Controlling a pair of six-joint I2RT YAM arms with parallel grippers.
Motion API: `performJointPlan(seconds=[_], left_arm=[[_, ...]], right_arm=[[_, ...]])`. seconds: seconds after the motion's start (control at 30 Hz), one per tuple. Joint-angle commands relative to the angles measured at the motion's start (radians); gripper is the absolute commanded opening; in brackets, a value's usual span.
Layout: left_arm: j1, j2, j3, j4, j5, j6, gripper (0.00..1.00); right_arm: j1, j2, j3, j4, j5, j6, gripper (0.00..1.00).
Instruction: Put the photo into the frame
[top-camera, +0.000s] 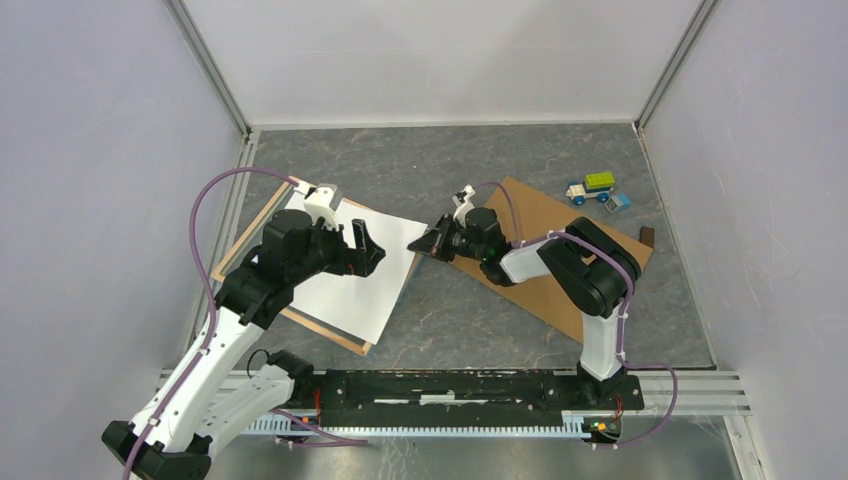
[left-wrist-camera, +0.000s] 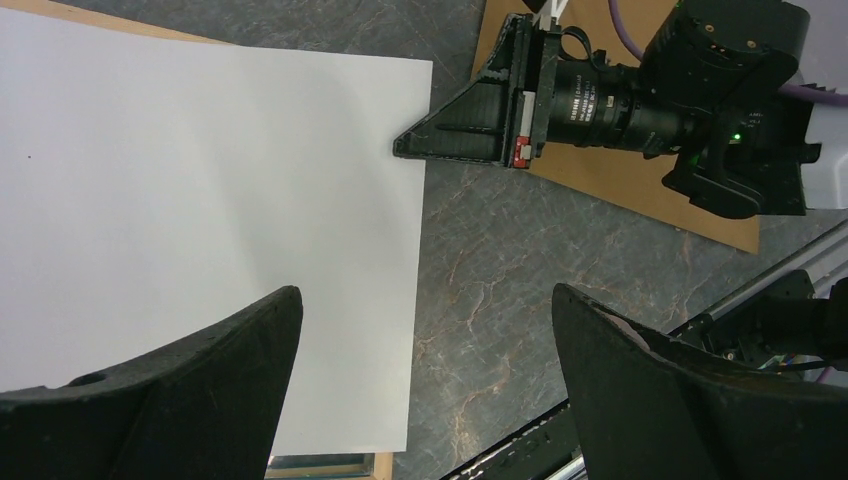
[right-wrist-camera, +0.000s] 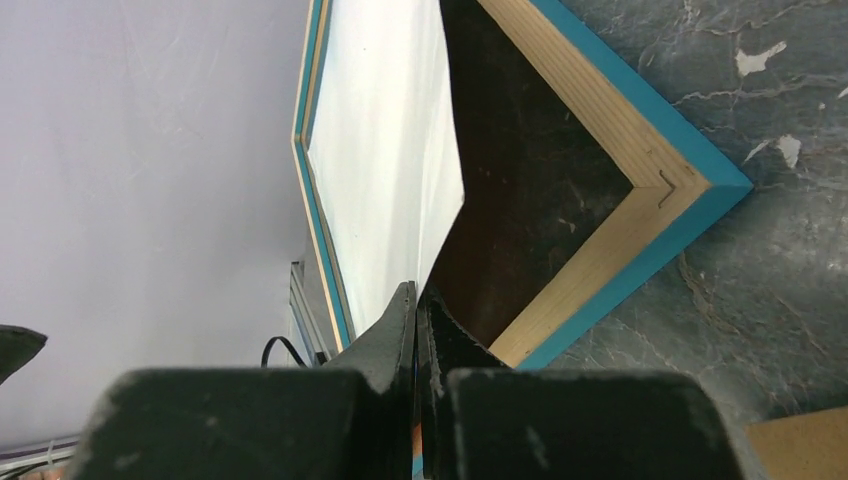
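Observation:
The photo (top-camera: 350, 270) lies white back up, skewed over the frame (top-camera: 262, 225), which lies at the left with its light wood rim up. My right gripper (top-camera: 420, 243) is shut on the photo's right corner and holds that corner just off the table. In the right wrist view my right gripper (right-wrist-camera: 415, 295) pinches the white sheet (right-wrist-camera: 385, 150) above the frame's wood and blue corner (right-wrist-camera: 610, 240). My left gripper (top-camera: 372, 250) is open and empty above the photo's right edge. In the left wrist view my left gripper (left-wrist-camera: 425, 292) straddles that edge of the photo (left-wrist-camera: 200, 180).
A brown hardboard backing sheet (top-camera: 560, 260) lies at the right under the right arm and also shows in the left wrist view (left-wrist-camera: 640, 190). A toy truck (top-camera: 592, 186) and a small blue piece (top-camera: 620, 201) sit at the back right. Walls close the sides.

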Motion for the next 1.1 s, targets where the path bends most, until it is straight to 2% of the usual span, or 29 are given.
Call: performJointPlan(seconds=[0.0,0.23,0.53,0.87,1.07], left_arm=[[-0.005,-0.009,0.003,0.010,-0.014,0.041,1.00],[-0.005,-0.005,0.003,0.009,-0.012,0.040,1.00],[-0.005,-0.005,0.002,0.010,-0.008,0.040,1.00],[-0.005,-0.006,0.001,0.009,-0.006,0.040,1.00],[-0.006,-0.005,0.001,0.010,-0.004,0.039,1.00]], right_arm=[[0.017,0.038,0.069,-0.057,-0.036,-0.038,0.00],[0.049,0.070,0.134,-0.093,0.012,-0.045,0.00],[0.063,0.085,0.140,-0.100,0.089,-0.030,0.00],[0.092,0.089,0.129,-0.069,0.154,-0.005,0.00],[0.124,0.091,0.094,0.007,0.210,0.035,0.00]])
